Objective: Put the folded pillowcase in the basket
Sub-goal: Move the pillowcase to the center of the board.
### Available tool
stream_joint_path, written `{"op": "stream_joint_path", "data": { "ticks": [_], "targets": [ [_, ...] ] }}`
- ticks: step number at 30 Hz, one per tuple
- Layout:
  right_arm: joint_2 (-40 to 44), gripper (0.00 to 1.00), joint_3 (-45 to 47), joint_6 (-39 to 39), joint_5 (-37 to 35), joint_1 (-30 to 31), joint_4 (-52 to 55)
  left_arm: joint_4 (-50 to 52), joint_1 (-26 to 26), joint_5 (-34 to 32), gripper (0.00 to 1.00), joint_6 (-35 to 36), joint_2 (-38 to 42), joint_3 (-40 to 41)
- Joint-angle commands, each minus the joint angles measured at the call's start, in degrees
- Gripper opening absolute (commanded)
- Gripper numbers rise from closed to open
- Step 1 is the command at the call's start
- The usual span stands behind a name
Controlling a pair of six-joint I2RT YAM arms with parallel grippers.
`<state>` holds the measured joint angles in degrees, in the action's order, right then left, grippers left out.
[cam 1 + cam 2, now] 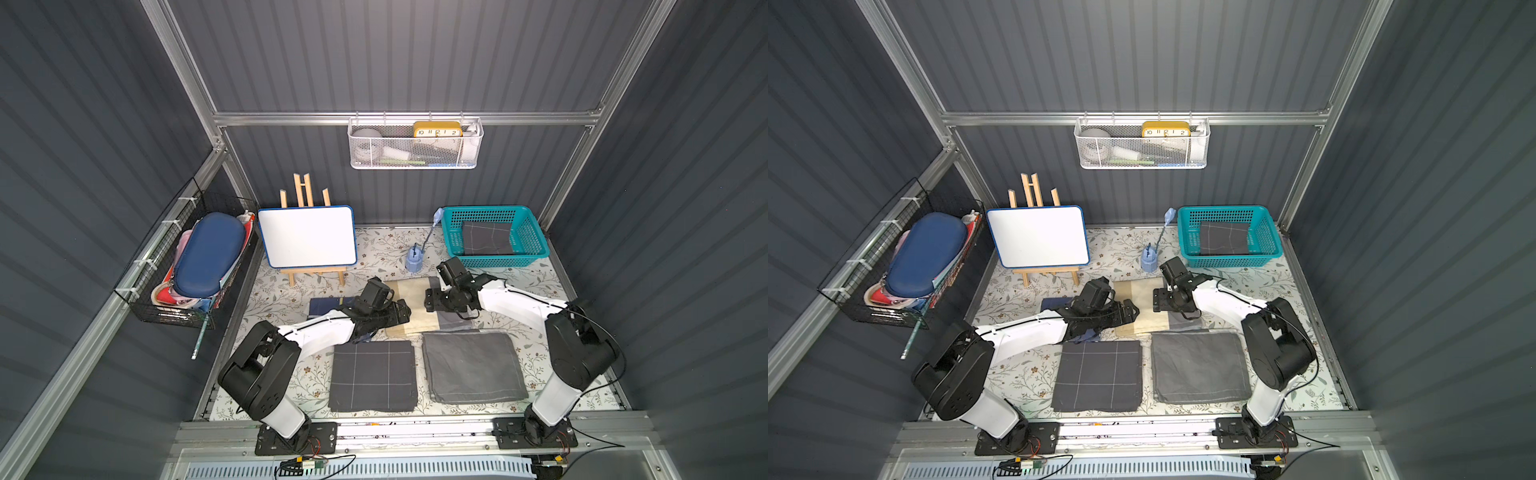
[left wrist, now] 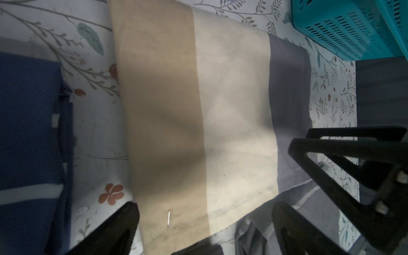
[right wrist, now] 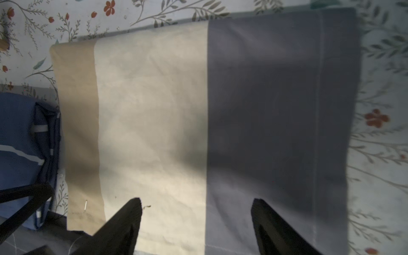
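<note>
Cloth with a floral print covers the table (image 1: 374,249). On its near half lie two folded pieces side by side: a plain grey pillowcase (image 1: 473,365) to the right and a dark grid-lined pillowcase (image 1: 373,376) to the left. The teal basket (image 1: 494,209) stands in the far right corner, and a second dark grid-lined cloth (image 1: 486,239) lies flat inside it. A whiteboard (image 1: 307,236) leans on its easel at far left.

The striped pillowcase (image 1: 415,307) – tan, cream and grey bands – lies flat mid-table, outside the basket and close to it, as both top views show (image 1: 1148,307). A navy pillowcase (image 1: 328,305) sits just to its left.

The left gripper (image 1: 405,312) is over the striped pillowcase's left part, its jaws spread wide and holding nothing, as the left wrist view shows (image 2: 206,209). The right gripper (image 1: 430,300) faces it from the right – its jaws also spread, over the cream and grey bands (image 3: 196,202). Whether either touches the fabric cannot be told.
</note>
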<state>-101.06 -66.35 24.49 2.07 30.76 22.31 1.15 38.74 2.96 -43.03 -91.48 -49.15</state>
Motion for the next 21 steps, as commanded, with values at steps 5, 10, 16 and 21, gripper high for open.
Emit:
{"op": "stream_joint_path", "data": {
  "ticks": [5,10,16,21],
  "targets": [
    [-4.05,0.82,-2.06,3.50,-5.14,-0.10,2.73,1.05,-1.12,0.54,0.99,0.32,-1.61,-2.07],
    [-5.46,0.82,1.31,5.51,-5.45,-2.34,3.19,1.23,-1.13,1.47,0.99,0.72,-3.97,-3.29],
    [-3.83,0.81,5.73,7.09,-9.98,-7.59,3.45,1.87,-1.14,2.82,1.00,1.48,-6.95,-6.28],
    [-0.68,0.80,7.98,5.29,-7.38,-13.17,3.00,2.89,-1.12,3.93,1.00,2.75,-10.31,-10.17]
  ]
}}
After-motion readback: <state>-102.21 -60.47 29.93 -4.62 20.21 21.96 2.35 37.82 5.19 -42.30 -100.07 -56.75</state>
